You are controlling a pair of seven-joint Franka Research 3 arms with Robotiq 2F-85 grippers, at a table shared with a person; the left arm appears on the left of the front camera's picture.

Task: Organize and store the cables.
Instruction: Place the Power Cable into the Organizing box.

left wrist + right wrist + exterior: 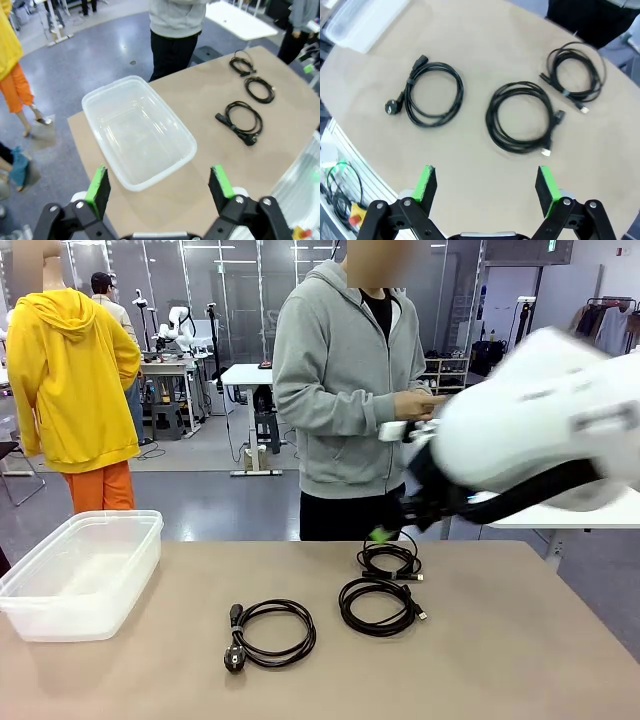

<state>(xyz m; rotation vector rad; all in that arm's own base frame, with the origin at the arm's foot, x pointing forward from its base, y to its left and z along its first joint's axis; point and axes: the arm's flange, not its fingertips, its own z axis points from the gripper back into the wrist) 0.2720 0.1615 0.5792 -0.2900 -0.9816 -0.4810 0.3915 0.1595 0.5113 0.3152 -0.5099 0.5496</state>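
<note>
Three coiled black cables (493, 116) lie mid-table, right of a clear tub (107, 90). The left gripper (159, 185) and right gripper (485, 182) are spread wide, empty. The cords look light and floppy, best pinched across bundled strands, perhaps at a tie.

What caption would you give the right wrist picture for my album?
Open right gripper hovering above three coiled black cables on the tan table.
</note>
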